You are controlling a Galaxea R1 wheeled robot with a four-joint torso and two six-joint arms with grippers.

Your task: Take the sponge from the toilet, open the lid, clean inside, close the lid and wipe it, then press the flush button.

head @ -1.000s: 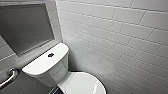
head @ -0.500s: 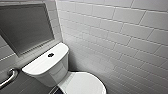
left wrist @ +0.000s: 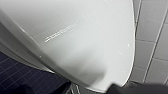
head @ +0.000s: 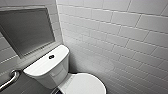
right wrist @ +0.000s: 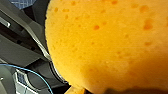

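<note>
Here, looked down on the white toilet (head: 60, 75), taking its tank (head: 42, 67) as the landmark throughout. Showed the flush button (head: 51, 57) at the centre of the tank top, with nothing else lying there. Showed the lid (head: 86, 85) shut flat over the bowl, just in front of the tank. Had a grey framed panel (head: 25, 30) on the wall above the tank, a metal grab bar (head: 10, 78) just beside the tank, and a pale tiled wall (head: 120, 37) running along the tank's other side.

Held the sponge (right wrist: 107, 42), bright orange and pitted, close before the right wrist camera and clear of the tank, with dark robot parts behind it. Judged the right gripper (right wrist: 110, 83) clamped on the sponge, going by how the pad hung free of the toilet.

Found the left gripper (left wrist: 87, 90) low by the lid's glossy rim, in front of the tank and above dark floor tiles (left wrist: 15, 72). Could not tell whether it was spread or closed.

Judged the pick-up done and the lid-opening in hand. Called, by that judgement, for catching the lid's front lip from beneath and swinging it back against the tank, with the sponge kept out of the way.
</note>
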